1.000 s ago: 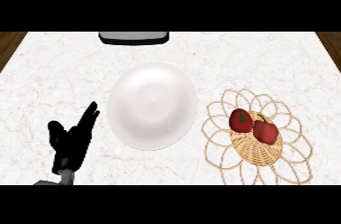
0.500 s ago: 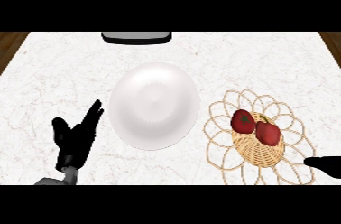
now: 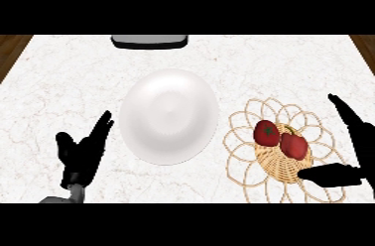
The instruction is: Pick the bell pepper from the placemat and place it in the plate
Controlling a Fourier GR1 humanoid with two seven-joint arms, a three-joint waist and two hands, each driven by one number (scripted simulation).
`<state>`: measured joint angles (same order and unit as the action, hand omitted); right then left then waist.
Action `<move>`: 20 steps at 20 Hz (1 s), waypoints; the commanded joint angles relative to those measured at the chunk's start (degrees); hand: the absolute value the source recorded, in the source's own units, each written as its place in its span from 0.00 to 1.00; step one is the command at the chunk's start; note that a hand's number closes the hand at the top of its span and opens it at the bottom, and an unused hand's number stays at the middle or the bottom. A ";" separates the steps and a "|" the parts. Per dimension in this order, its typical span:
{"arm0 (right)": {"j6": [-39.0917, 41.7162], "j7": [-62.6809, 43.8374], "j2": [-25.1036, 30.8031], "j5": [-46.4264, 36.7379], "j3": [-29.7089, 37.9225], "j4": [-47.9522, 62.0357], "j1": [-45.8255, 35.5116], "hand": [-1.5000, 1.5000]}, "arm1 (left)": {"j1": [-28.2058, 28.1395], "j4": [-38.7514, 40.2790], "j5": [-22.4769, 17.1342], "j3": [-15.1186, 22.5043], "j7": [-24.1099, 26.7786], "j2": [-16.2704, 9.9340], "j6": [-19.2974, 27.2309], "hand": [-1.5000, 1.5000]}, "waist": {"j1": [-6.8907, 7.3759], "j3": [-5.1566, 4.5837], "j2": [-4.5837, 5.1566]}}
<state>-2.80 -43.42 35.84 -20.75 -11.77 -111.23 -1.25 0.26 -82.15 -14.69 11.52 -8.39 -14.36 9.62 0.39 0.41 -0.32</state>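
Rising from the desk's (image 3: pixel 73 66) near-right corner, the right hand (image 3: pixel 356 141) stood spread beside the bell pepper (image 3: pixel 281 139) on its placemat (image 3: pixel 253 116), ready to grasp.

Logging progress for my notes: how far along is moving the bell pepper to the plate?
Nothing is done yet: the red bell pepper lies on the woven placemat, and the white plate holds nothing. In hand: the open right hand is beside the pepper. Grasping, carrying and placing remain. The left hand rests open.
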 commanded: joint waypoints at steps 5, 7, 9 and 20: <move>0.95 -0.72 -6.56 -7.88 -2.44 0.75 -0.02 0.00 | 2.59 4.24 2.33 0.04 -2.23 4.06 0.22 0.50 | -0.60 -0.42 0.31; 4.25 -3.90 -4.69 -9.06 -1.95 0.81 -1.13 0.00 | 0.46 0.76 2.02 -0.46 -3.32 3.12 0.29 0.50 | -0.41 -0.42 0.28; 3.49 -1.83 -5.67 -10.47 -1.62 1.92 0.99 0.00 | 1.07 6.08 1.99 -2.01 0.85 2.90 -2.43 0.50 | -0.60 -0.42 0.31; 3.79 3.08 -11.46 -14.79 -1.54 11.92 -0.95 0.00 | -1.38 3.73 3.18 -2.24 -0.93 4.17 -3.66 0.50 | -0.44 -0.41 0.34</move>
<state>1.15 -42.61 25.71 -34.36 -12.90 -100.74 -3.65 -0.42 -82.47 -10.94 9.48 -8.83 -11.06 7.55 0.18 0.53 -0.44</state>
